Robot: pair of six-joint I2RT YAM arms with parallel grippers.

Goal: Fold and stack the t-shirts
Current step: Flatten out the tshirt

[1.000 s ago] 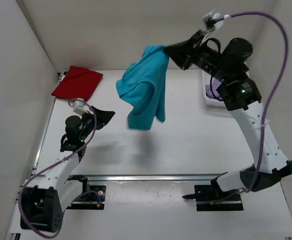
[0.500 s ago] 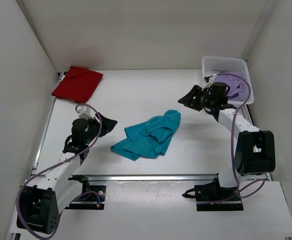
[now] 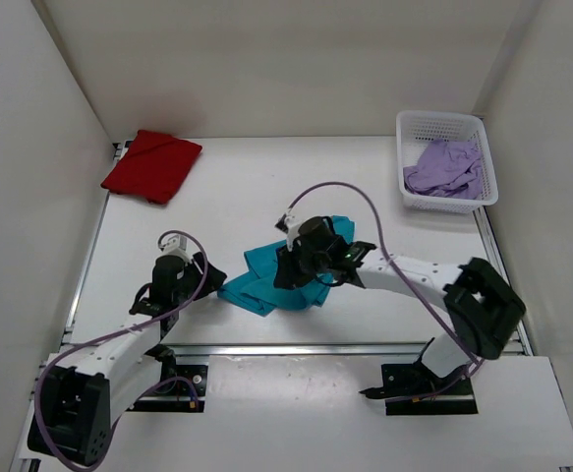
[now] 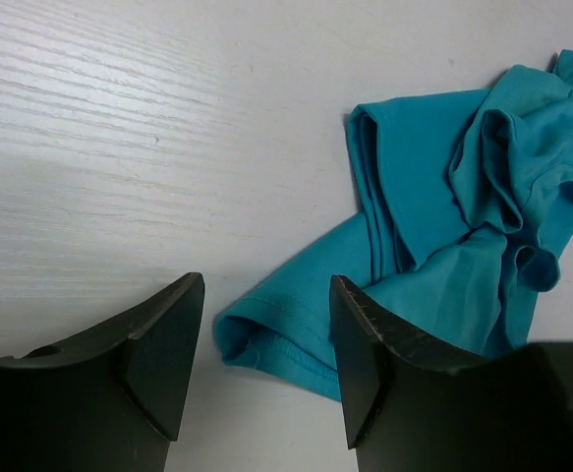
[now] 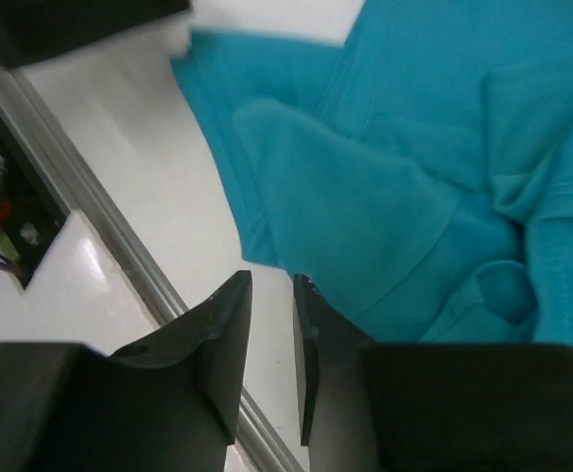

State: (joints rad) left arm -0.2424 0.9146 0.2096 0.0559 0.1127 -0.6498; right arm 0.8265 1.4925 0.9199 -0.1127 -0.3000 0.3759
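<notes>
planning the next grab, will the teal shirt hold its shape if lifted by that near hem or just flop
Likely floppy: the teal shirt lies crumpled in soft folds, so it would probably drape and hang from the hem. Pushed, it would likely bunch rather than slide whole.

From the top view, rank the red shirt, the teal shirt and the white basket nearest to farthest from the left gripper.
1. The teal shirt, mid-table, just right of the left gripper.
2. The red shirt, at the far left corner.
3. The white basket, at the far right corner.
</notes>
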